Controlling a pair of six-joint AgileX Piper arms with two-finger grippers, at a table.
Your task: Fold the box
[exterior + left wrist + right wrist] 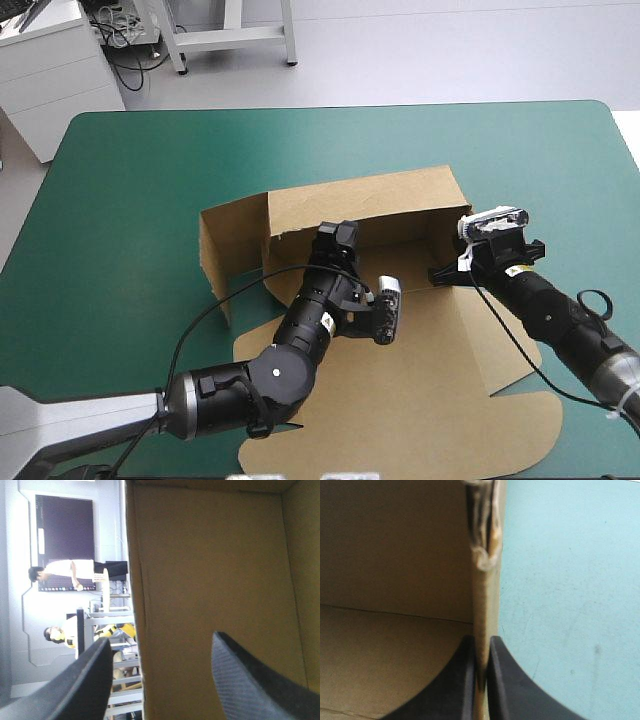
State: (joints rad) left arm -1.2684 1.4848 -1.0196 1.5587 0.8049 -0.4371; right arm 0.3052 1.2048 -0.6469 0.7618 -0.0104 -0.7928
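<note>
The brown box (370, 205) stands mid-table with its back wall and a left flap (228, 245) raised, and its flat lid (440, 400) reaches toward the near edge. My left gripper (338, 238) is above the box's open front, at its upper edge. In the left wrist view, the left gripper (162, 639) is open and a raised wall's edge (134, 605) runs between its fingers. My right gripper (445, 272) is at the box's right end. There, the right gripper (481, 645) is shut on the upright right wall (487, 595), with board showing between both black fingers.
The teal-green cover (120, 200) stretches wide to the left of the box and beyond it. The table's right edge (632, 150) lies not far past my right arm. The lid's near corner (545, 440) lies close to the table's front.
</note>
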